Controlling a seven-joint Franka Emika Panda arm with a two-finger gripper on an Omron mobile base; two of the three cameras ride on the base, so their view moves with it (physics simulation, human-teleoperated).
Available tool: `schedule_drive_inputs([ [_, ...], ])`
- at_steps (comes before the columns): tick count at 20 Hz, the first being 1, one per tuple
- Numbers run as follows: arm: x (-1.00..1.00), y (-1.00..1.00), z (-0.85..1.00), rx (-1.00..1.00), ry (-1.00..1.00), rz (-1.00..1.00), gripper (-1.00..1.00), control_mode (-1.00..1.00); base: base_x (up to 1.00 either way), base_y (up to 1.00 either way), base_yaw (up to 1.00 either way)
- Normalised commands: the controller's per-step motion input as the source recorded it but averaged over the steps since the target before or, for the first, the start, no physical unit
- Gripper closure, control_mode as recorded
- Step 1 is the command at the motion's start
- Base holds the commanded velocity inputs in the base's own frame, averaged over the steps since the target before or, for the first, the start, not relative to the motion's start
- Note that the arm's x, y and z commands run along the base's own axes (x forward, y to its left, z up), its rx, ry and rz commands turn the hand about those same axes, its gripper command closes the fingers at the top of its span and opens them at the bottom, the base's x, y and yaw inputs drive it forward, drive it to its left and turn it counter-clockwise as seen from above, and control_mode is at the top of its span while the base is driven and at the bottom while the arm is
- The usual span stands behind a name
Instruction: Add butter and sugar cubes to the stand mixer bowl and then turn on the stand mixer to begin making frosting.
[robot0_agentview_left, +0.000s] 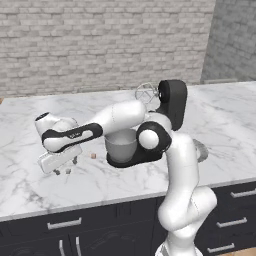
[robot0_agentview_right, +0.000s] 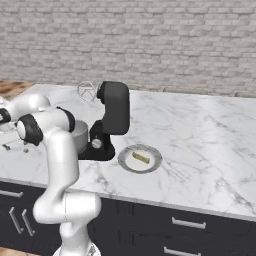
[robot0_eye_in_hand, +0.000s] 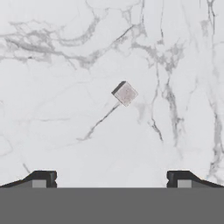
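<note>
My gripper (robot0_agentview_left: 65, 167) hangs open just above the marble counter, left of the stand mixer (robot0_agentview_left: 171, 102). Below it, between the spread fingertips, lies the pale grey-white sugar cube (robot0_eye_in_hand: 126, 93), also seen under the hand (robot0_agentview_left: 68, 170). The tan-orange sugar cube (robot0_agentview_left: 93, 155) rests on the counter between the hand and the mixer's base. The grey metal bowl (robot0_agentview_left: 121, 144) sits on the mixer base, under the raised head and wire whisk (robot0_agentview_left: 146, 92). The pale yellow butter (robot0_agentview_right: 141, 158) lies on a flat grey plate (robot0_agentview_right: 126, 162) right of the mixer (robot0_agentview_right: 114, 112).
The counter's front edge (robot0_agentview_left: 75, 205) runs above dark drawers. A brick wall (robot0_agentview_left: 100, 45) backs the counter. My own forearm (robot0_agentview_left: 112, 120) crosses in front of the bowl and the mixer. The silver knob (robot0_agentview_right: 97, 143) sits low on the mixer's side.
</note>
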Motion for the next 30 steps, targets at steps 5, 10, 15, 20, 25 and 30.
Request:
schedule_drive_inputs([
  [5, 0.25, 0.00, -0.16, -0.03, 0.00, 0.00, -1.00, -1.00, 0.00, 0.00, 0.00],
  [10, 0.22, 0.00, -0.34, -0.06, 0.00, 0.00, -1.00, -1.00, 0.00, 0.00, 0.00],
  [15, 0.21, 0.00, -0.31, -0.01, 0.00, 0.00, -1.00, -1.00, 0.00, 0.00, 0.00],
  [20, 0.18, 0.00, -0.20, 0.00, 0.00, 0.00, -1.00, -1.00, 0.00, 0.00, 0.00],
  [25, 0.13, -0.01, -0.19, 0.00, 0.00, 0.00, -1.00, -1.00, 0.00, 0.00, 0.00],
  [30, 0.04, -0.06, -0.18, 0.00, 0.03, 0.00, -1.00, -1.00, 0.00, 0.00, 0.00],
])
